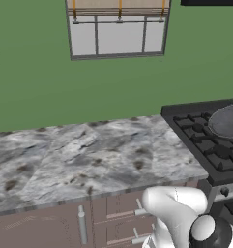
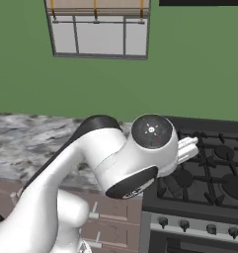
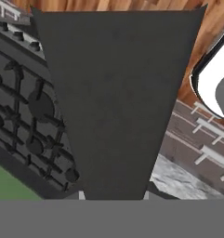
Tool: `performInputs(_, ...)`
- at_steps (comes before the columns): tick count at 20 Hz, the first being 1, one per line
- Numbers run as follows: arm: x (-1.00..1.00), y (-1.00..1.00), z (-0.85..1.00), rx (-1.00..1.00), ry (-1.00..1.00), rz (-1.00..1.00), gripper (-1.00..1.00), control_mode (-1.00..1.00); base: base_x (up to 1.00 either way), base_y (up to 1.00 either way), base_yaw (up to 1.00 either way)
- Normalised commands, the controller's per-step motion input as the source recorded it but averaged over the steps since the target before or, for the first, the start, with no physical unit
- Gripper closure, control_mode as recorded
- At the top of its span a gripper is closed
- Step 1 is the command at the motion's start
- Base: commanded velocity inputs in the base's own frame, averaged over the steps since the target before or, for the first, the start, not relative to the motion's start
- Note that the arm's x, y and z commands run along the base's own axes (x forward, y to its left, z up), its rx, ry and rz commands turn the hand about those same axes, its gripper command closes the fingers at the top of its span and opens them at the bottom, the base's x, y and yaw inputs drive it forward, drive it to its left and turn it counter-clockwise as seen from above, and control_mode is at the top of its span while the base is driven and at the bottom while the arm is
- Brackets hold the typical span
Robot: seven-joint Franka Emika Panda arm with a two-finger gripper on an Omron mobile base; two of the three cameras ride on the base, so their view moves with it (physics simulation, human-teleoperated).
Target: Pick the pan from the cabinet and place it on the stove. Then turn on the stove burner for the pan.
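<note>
1. One pan (image 1: 227, 121) shows at 3 o'clock in the left base view, round, shallow and dark grey, its rim cut by the picture edge. It sits over the black grates of the stove (image 1: 205, 143).
2. Nothing can be seen inside the pan.
3. Up close in the hand view, a wide dark grey strip (image 3: 115, 102) runs from the top edge down to 6 o'clock, getting thinner as it goes. It looks like the pan's handle, but that is not sure.
4. The hand is partly open. Its tips are hidden, so what it grips cannot be told for sure.
5. Three round burners show among the grate bars in the right base view, and a stove burner (image 2: 224, 152) lies at 3 o'clock.
6. Small knobs (image 2: 184, 225) line the stove front at 5 o'clock.
7. The grey marble tabletop (image 1: 84, 155) lies beside the stove, with brown drawers (image 1: 120, 218) below it.
8. No words or labels can be read anywhere.
</note>
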Motion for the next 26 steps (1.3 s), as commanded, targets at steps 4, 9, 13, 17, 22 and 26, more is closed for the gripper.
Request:
performInputs(4, -0.01, -0.42, -0.34, 0.16, 0.1, 0.0, 1.0, -1.0, 0.0, 0.0, 0.0)
performInputs(9, 0.0, -0.38, -0.36, 0.17, 0.04, 0.0, 1.0, -1.0, 0.0, 0.0, 0.0)
performInputs(13, 0.0, -0.29, -0.47, 0.19, 0.0, 0.02, 1.0, -1.0, 0.0, 0.0, 0.0)
performInputs(17, 0.0, -0.07, -0.52, 0.12, -0.03, 0.02, 1.0, -1.0, 0.0, 0.0, 0.0)
performInputs(22, 0.05, -0.02, -0.44, 0.02, -0.02, 0.0, 1.0, -1.0, 0.0, 0.0, 0.0)
performInputs(26, 0.11, -0.05, -0.4, 0.0, -0.02, 0.0, 1.0, -1.0, 0.0, 0.0, 0.0)
